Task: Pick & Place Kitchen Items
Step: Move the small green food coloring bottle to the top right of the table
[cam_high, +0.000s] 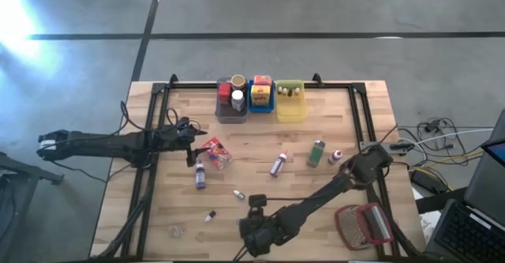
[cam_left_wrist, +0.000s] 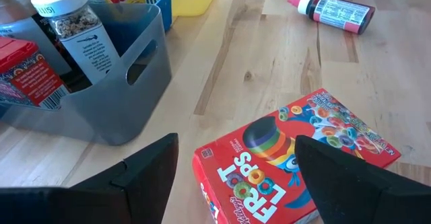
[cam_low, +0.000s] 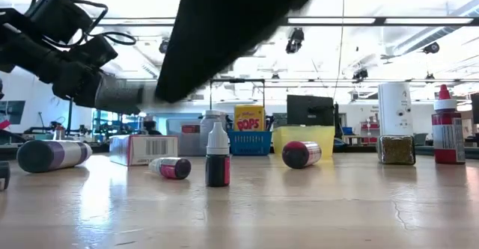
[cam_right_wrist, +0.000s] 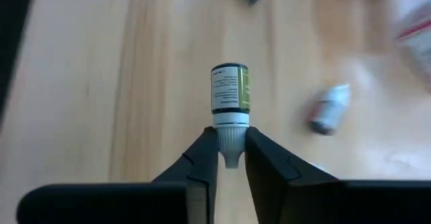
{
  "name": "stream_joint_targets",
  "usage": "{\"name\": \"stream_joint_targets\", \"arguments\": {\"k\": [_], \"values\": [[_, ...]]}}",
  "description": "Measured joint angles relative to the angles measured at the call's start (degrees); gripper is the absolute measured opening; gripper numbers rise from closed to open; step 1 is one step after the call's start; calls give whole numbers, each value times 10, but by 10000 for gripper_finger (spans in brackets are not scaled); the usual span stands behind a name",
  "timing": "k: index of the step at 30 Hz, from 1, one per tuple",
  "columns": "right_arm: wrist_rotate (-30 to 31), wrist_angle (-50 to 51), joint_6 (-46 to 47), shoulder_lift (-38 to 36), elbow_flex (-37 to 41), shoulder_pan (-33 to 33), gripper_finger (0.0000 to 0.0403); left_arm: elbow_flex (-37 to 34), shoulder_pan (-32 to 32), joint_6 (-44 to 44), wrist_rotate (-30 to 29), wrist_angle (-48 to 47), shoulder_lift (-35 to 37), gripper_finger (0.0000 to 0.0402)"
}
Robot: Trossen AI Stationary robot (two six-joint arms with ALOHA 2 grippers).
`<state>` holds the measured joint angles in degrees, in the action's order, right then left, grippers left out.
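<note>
The right gripper (cam_right_wrist: 231, 158) is holding a tiny dark bottle (cam_right_wrist: 230, 89) by its white cap, with the jaws clamped on that cap; it is sitting at the near edge of the table, far from the grey bin (cam_high: 232, 109). In the right wrist view another small bottle (cam_right_wrist: 329, 109) is lying on the wood close beside the held one, blurred.

The left gripper (cam_left_wrist: 236, 177) is hanging with its jaws apart over a red cereal box (cam_left_wrist: 296, 158), one finger beside it and the other above it and not touching. This box is lying flat on the wooden table (cam_high: 260, 140) just in front of the grey bin, toward the left arm. The grey bin is holding a spice jar with a white lid (cam_left_wrist: 77, 32) and a red packet (cam_left_wrist: 27, 76). Next to it are standing a blue bin (cam_high: 261, 97) with a yellow box (cam_high: 261, 86) inside, and then a yellow bin (cam_high: 290, 105).

Further from the grey bin, several loose items are lying between the two arms: a purple bottle (cam_high: 200, 174), a red-capped bottle (cam_high: 277, 165), a green bottle (cam_high: 316, 152), a small round jar (cam_high: 337, 155) and two tiny bottles (cam_high: 237, 193) (cam_high: 211, 216). A red-framed mesh object (cam_high: 364, 224) is resting at the near right corner, beside the right arm.
</note>
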<state>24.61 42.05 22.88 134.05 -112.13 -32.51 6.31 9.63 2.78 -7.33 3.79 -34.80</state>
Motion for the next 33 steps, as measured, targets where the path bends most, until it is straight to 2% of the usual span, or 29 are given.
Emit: {"name": "stream_joint_targets", "arguments": {"k": [5, 10, 17, 21, 26, 33], "values": [[24, 98, -29, -56, 0, 3, 70, 0, 0, 0, 0, 0, 0, 302], [74, 273, -32, -118, -1, 15, 54, 0, 0, 0, 0, 0, 0, 301], [72, 474, -8, -152, -1, 65, 57, 0, 0, 0, 0, 0, 0, 303], [28, 477, -66, -151, 23, 103, 61, 0, 0, 0, 0, 0, 0, 300], [16, 480, -128, -143, 78, 144, 56, 0, 0, 0, 0, 0, 0, 303], [-41, 475, -221, -143, 152, 158, 52, 0, 0, 0, 0, 0, 0, 302]]}}
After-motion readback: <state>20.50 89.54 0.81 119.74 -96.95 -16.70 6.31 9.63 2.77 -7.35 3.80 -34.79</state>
